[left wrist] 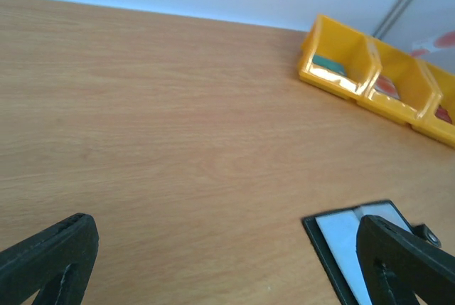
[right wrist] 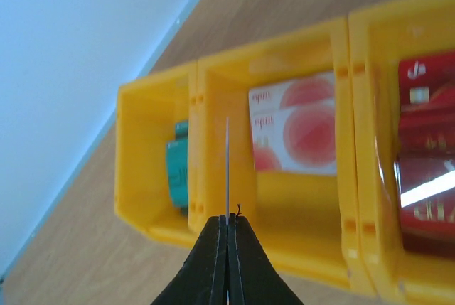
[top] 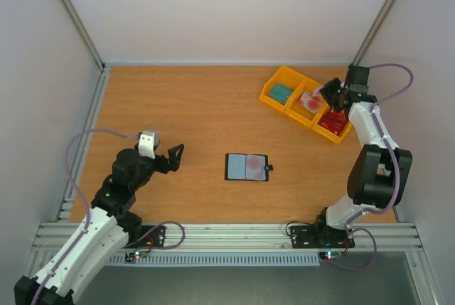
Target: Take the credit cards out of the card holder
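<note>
You are at the drop-off part of one extraction. Your right gripper [right wrist: 227,228] has its fingers pressed together on a thin credit card [right wrist: 227,163], seen edge-on. The card stands over the middle compartment [right wrist: 284,202] of the yellow tray [right wrist: 146,198], close to that compartment's left wall. The next move calls for parting those fingers so the card falls among the pale cards [right wrist: 295,131] there, not over the wall onto the teal cards [right wrist: 178,170].

The card holder [top: 247,166] lies open and flat on the table [top: 178,99], well apart from the tray. Its long axis runs left to right, with the closure tab [top: 270,168] pointing toward your right arm. A pinkish patch on its right half may be another card, though it is too small to be sure.

Your left gripper [top: 175,157], fingers wide apart and empty, sits near the holder's left end.
</note>
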Available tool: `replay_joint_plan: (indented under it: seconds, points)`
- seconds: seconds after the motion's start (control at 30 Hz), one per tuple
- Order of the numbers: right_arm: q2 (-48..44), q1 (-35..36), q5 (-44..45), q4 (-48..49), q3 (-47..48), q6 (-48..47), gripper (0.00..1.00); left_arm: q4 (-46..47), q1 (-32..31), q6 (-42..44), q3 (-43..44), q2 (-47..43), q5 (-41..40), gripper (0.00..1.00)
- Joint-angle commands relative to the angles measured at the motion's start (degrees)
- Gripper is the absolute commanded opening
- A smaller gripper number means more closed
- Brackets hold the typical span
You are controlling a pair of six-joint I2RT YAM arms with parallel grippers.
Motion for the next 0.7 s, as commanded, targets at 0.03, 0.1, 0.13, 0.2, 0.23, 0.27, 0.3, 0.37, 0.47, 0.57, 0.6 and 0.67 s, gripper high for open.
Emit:
replay_joint_plan:
  seconds: [0.03,0.1,0.13,0.2,0.23,0.27,0.3,0.37,0.47,0.57,0.6,0.67]
  points:
    - [7.54,-0.01,5.39,-0.12,6.38,1.21,0.01,3.14,1.62,-2.26,-1.29,-1.99,-1.87,0.99]
    - [9.36,0.00,4.47,-0.11,6.97,1.93,0.01,3.90,1.71,-2.60,-1.66,-2.56,-0.85,0.99]
    - [10.06,0.00,4.14,-0.15,7.18,1.97,0.01,4.25,1.79,-2.61,-1.89,-2.93,-0.52,0.99]
    - [11.21,0.01,3.97,-0.71,7.77,1.62,0.01,4.88,1.80,-2.64,-2.26,-3.55,-0.49,0.99]
    - [11.79,0.00,3.75,-0.99,8.10,1.32,0.01,5.03,1.87,-2.56,-2.51,-3.91,-0.68,0.99]
    - [12.66,0.02,3.15,-1.19,8.55,0.97,0.01,5.03,1.87,-2.53,-2.70,-4.15,-0.90,0.99]
    - [13.55,0.00,2.44,-1.72,9.17,0.65,0.01,5.14,1.85,-2.53,-2.87,-4.34,-1.04,0.99]
    - [15.25,0.04,1.18,-2.00,10.29,0.26,0.01,5.24,1.89,-2.60,-3.02,-4.47,-0.84,0.99]
    - [17.41,0.00,-0.02,-1.71,11.49,0.14,0.01,5.65,1.96,-2.62,-3.18,-4.55,-0.51,0.99]
    - [19.55,0.04,-1.71,-1.06,12.72,0.37,0.01,5.64,1.95,-2.54,-3.27,-4.47,-0.59,0.99]
    - [20.16,0.00,-2.30,-0.96,13.13,0.54,0.01,5.60,1.97,-2.47,-3.29,-4.47,-0.60,0.99]
    - [21.32,0.00,-2.88,-0.86,13.99,0.78,0.01,5.67,2.06,-2.29,-3.34,-4.47,-0.73,0.99]
